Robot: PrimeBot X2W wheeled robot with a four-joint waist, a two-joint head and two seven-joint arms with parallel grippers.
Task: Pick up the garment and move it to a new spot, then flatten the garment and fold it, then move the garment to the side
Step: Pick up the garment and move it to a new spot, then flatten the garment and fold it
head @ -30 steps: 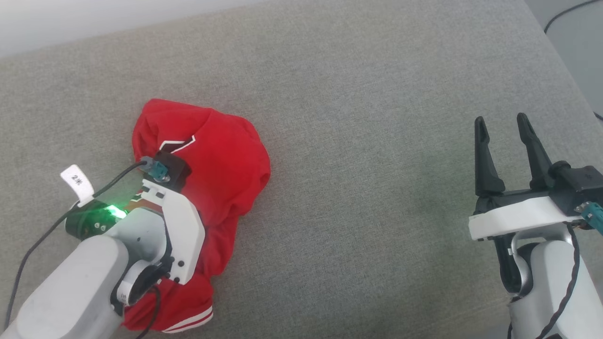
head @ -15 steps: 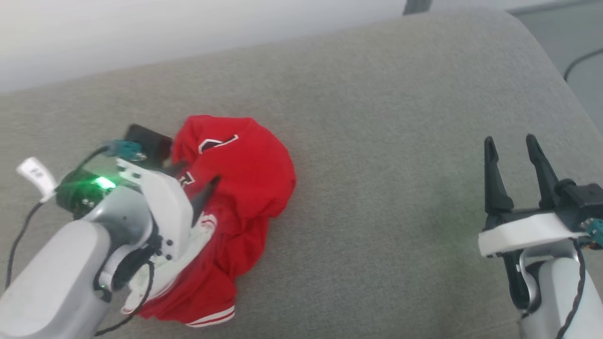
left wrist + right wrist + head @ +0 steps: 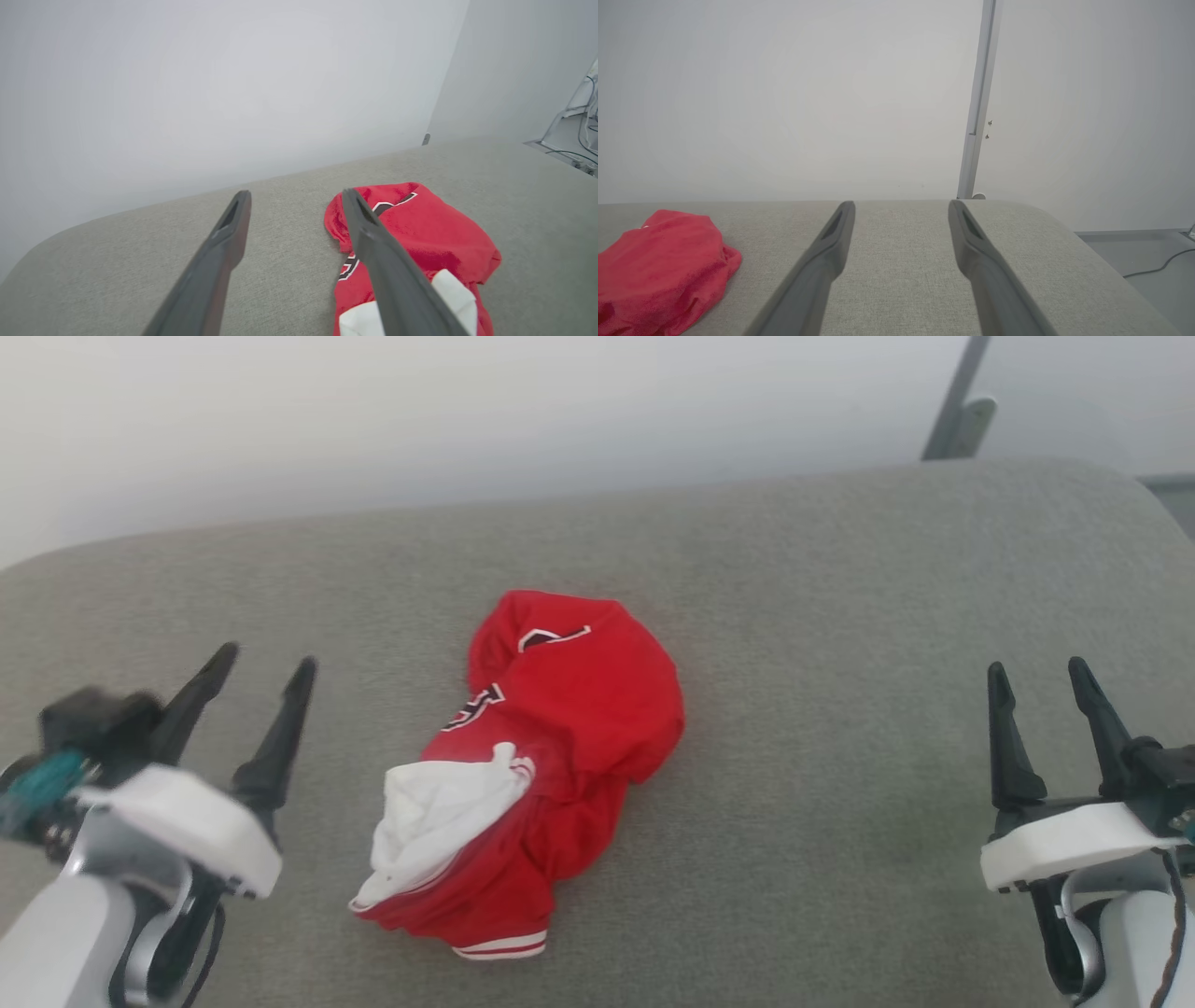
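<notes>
Grey fabric-covered desk (image 3: 794, 616) against a pale wall (image 3: 467, 411). Crumpled garment (image 3: 579, 728) at frame centre. At lower left, left claw (image 3: 267, 658) spread wide, empty; at lower right, right claw (image 3: 1036, 667) likewise.

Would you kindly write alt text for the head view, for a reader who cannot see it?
A crumpled red garment with a white sleeve showing lies in the middle of a grey fabric surface. The left tool and the right tool stand open and empty at the lower corners, both clear of it, pointing toward a pale wall.
</notes>
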